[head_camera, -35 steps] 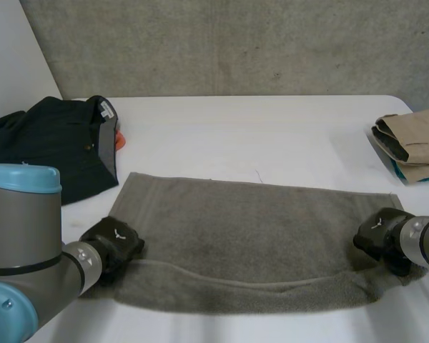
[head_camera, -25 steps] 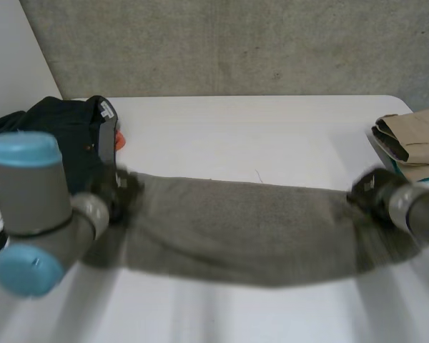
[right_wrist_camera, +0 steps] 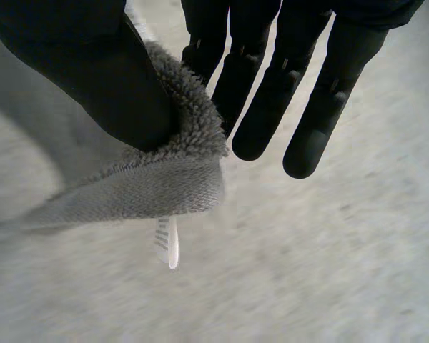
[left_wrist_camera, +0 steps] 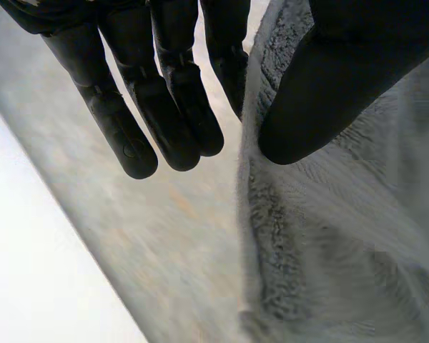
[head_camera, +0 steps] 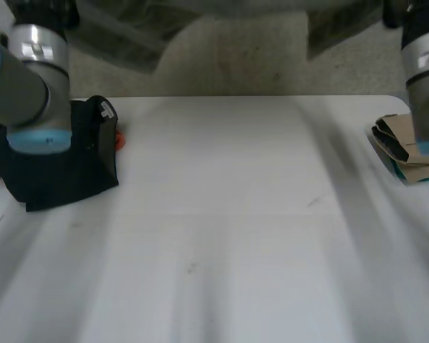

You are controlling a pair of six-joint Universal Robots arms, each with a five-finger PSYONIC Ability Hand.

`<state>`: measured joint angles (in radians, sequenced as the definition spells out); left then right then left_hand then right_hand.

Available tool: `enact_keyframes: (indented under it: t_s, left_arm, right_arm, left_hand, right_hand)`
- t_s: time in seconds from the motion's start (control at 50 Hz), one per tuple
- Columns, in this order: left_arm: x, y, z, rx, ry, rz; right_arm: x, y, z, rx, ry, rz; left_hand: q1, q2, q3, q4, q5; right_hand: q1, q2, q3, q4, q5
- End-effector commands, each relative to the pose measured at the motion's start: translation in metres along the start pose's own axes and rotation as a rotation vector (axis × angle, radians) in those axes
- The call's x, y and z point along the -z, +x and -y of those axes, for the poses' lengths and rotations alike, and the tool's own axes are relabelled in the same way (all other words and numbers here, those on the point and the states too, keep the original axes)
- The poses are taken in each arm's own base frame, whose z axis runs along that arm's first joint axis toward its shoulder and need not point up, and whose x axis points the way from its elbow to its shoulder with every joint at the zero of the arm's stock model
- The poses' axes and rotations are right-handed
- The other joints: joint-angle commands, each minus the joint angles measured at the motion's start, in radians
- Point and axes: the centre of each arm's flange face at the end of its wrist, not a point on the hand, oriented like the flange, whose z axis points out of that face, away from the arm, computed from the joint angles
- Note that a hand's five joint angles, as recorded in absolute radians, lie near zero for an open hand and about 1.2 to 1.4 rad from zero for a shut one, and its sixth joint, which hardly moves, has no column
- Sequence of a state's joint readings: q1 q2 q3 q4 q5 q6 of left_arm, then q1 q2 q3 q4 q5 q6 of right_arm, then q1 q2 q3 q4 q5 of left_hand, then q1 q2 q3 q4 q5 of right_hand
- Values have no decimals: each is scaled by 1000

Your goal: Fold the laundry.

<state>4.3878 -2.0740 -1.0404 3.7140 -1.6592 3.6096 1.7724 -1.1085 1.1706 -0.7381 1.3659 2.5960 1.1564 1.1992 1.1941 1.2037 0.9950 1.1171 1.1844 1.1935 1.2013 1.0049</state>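
Note:
The grey towel (head_camera: 121, 36) hangs high above the white table (head_camera: 222, 243), stretched between my two raised arms. In the left wrist view my left hand (left_wrist_camera: 164, 107) pinches an edge of the towel (left_wrist_camera: 329, 243) between thumb and straight fingers. My right hand (right_wrist_camera: 79, 64) pinches a corner of the towel (right_wrist_camera: 150, 179) between thumb and fingers in the right wrist view. A small white label (right_wrist_camera: 166, 243) dangles below that corner. The towel's lower part is blurred by motion.
A dark garment pile (head_camera: 57, 157) lies at the table's left edge, with something orange (head_camera: 119, 140) beside it. Folded tan clothes (head_camera: 411, 143) on a teal piece sit at the right edge. A grey wall stands behind the table.
Both hands have swung the towel up off the table, from lying flat to hanging high between the raised arms. The table's middle is now bare.

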Motion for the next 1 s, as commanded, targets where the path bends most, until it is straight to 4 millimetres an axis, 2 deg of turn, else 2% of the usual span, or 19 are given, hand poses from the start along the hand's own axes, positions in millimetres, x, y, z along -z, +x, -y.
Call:
enact_keyframes:
  t_s: [0.02,0.06,0.08,0.14,0.16,0.18,0.24,0.32,0.36,0.38,0.44,0.52,0.62,0.7,0.76,0.9,1.0]
  left_arm:
    - [57,38,-67,-12,-208,-183]
    - [72,47,-81,-12,-256,-226]
    - [87,55,-94,-12,-304,-264]
    - [111,65,-110,-15,-375,-318]
    - [125,69,-118,-16,-414,-346]
    - [132,71,-122,-19,-434,-358]
    - [150,73,-128,-28,-485,-388]
    - [159,70,-125,-28,-503,-398]
    - [161,69,-121,-27,-502,-400]
    - [161,67,-116,-23,-496,-399]
    - [161,66,-107,-18,-479,-405]
    - [161,65,-100,-10,-462,-419]
    - [162,66,-95,-6,-449,-434]
    - [160,65,-93,-5,-442,-431]
    - [158,64,-90,-3,-435,-429]
    - [152,62,-85,8,-421,-417]
    - [150,61,-82,22,-422,-415]
  right_arm:
    - [54,-56,-63,-81,-278,237]
    - [69,-68,-77,-90,-346,289]
    - [86,-79,-89,-93,-416,341]
    - [113,-93,-105,-81,-517,420]
    - [129,-100,-111,-63,-580,471]
    - [137,-103,-113,-53,-608,500]
    - [160,-102,-119,-15,-704,589]
    - [171,-93,-117,14,-772,635]
    - [170,-87,-112,11,-786,631]
    - [167,-82,-108,5,-797,617]
    - [155,-68,-95,-1,-799,565]
    - [135,-46,-79,-3,-808,470]
    - [119,-35,-71,-65,-881,419]
    - [109,-42,-72,-133,-944,459]
    - [105,-51,-81,-193,-994,494]
    - [105,-76,-102,-338,-1048,562]
    - [108,-87,-118,-330,-1042,569]
  left_hand:
    - [240,197,202,193,227]
    - [240,197,202,193,227]
    - [240,197,202,193,227]
    - [240,197,202,193,227]
    - [240,197,202,193,227]
    - [240,197,202,193,227]
    - [240,197,202,193,227]
    - [240,197,202,193,227]
    - [240,197,202,193,227]
    - [240,197,202,193,227]
    - [240,197,202,193,227]
    - [240,197,202,193,227]
    - [240,197,202,193,227]
    - [240,197,202,193,227]
    - [240,197,202,193,227]
    - [240,197,202,193,227]
    - [240,197,202,193,227]
  right_hand:
    - [279,212,203,195,217]
    - [279,212,203,195,217]
    - [279,212,203,195,217]
    - [279,212,203,195,217]
    - [279,212,203,195,217]
    - [279,212,203,195,217]
    - [279,212,203,195,217]
    - [279,212,203,195,217]
    - [279,212,203,195,217]
    - [-90,-158,-167,-175,-153]
    - [-515,-583,-592,-599,-578]
    - [-743,-810,-819,-827,-805]
    - [-743,-810,-819,-827,-805]
    - [-714,-781,-790,-798,-776]
    - [-646,-713,-723,-730,-708]
    - [-667,-734,-743,-751,-729]
    - [-667,-734,-743,-751,-729]
